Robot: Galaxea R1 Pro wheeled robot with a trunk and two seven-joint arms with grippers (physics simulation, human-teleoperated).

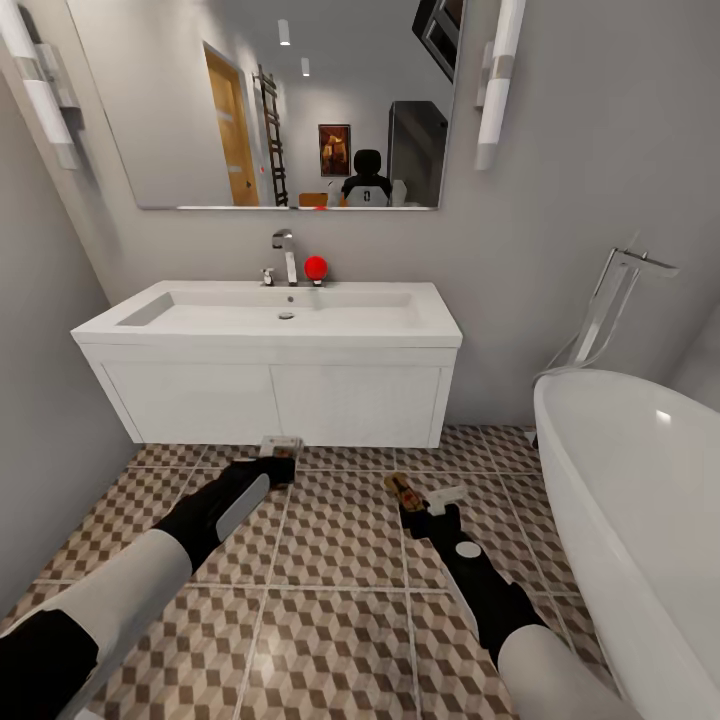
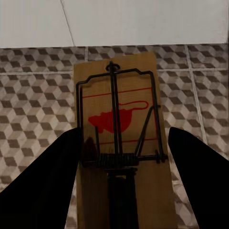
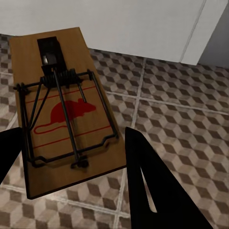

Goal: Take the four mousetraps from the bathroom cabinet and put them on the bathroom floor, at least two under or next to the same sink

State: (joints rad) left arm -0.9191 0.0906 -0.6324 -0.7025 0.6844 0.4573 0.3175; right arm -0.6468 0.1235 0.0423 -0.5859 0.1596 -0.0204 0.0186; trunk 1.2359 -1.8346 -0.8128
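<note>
Each claw is clamped on one small brown wooden mousetrap: left claw (image 1: 281, 452) on mousetrap (image 2: 121, 143), right claw (image 1: 420, 497) on mousetrap (image 3: 64, 114), above the cube-patterned tile bathroom floor (image 1: 340, 560) before the white vanity sink (image 1: 270, 325). Released high, either could bounce away from the sink.

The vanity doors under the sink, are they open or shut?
Shut: both white vanity doors sit flush, with a thin seam between them.

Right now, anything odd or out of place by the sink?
One thing: a red ball sits on the sink ledge beside the faucet, an odd item there. Otherwise nothing spilled or damaged. Each gripper, left and right, holds an intact mousetrap over the floor.
</note>
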